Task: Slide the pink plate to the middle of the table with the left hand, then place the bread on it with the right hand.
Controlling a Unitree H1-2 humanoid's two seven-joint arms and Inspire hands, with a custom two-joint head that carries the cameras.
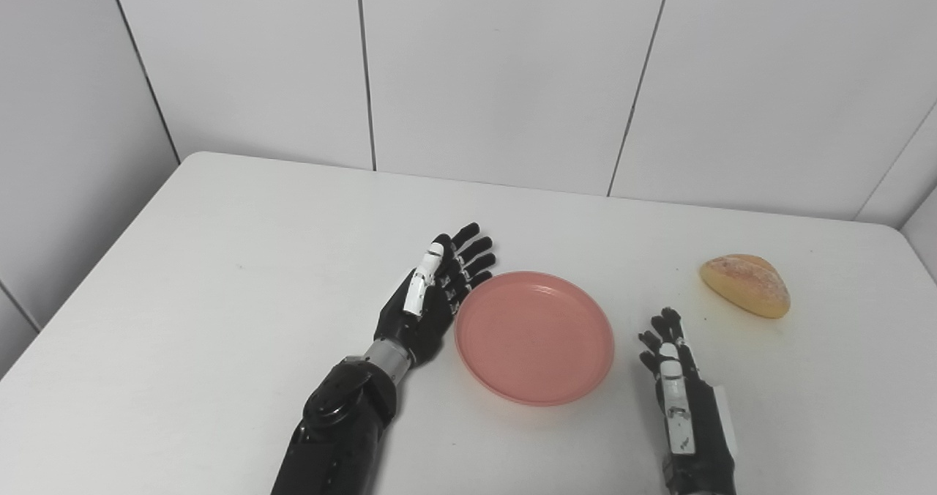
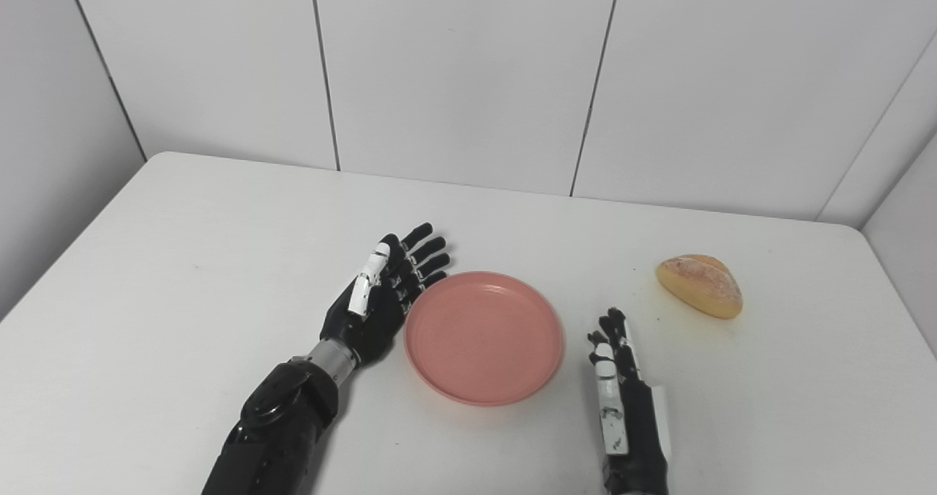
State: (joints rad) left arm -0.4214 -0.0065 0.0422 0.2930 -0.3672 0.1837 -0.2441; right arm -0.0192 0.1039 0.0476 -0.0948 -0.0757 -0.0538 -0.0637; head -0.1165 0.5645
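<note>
The left hand [image 1: 432,293] stands edge-on over the white desk [image 1: 219,297], fingers [image 1: 468,250] straight and slightly fanned, holding nothing. Its palm faces right, toward the plate [image 1: 534,337], and the side of the hand sits right against the plate's left rim; whether it actually touches I cannot tell, but no gap shows between them. The fingertips reach a little past the plate's far-left edge. The black forearm runs back from the hand toward the near edge of the desk.

The plate is pink, round and shallow, lying flat on the desk between the two hands. Nothing lies in it.

The right hand [image 1: 673,367] is low over the desk just to the right of the plate, a narrow strip of bare desk showing between them. It is seen edge-on from the thumb side, fingers pointing away and loosely curled at the tips, grasping nothing; the fingers lie fairly close side by side.

The bread [image 1: 745,284], a golden-brown roll, rests on the desk beyond the right hand and off to its right, apart from the fingertips and well apart from the plate.

A white panelled wall [image 1: 512,70] stands behind the desk.
</note>
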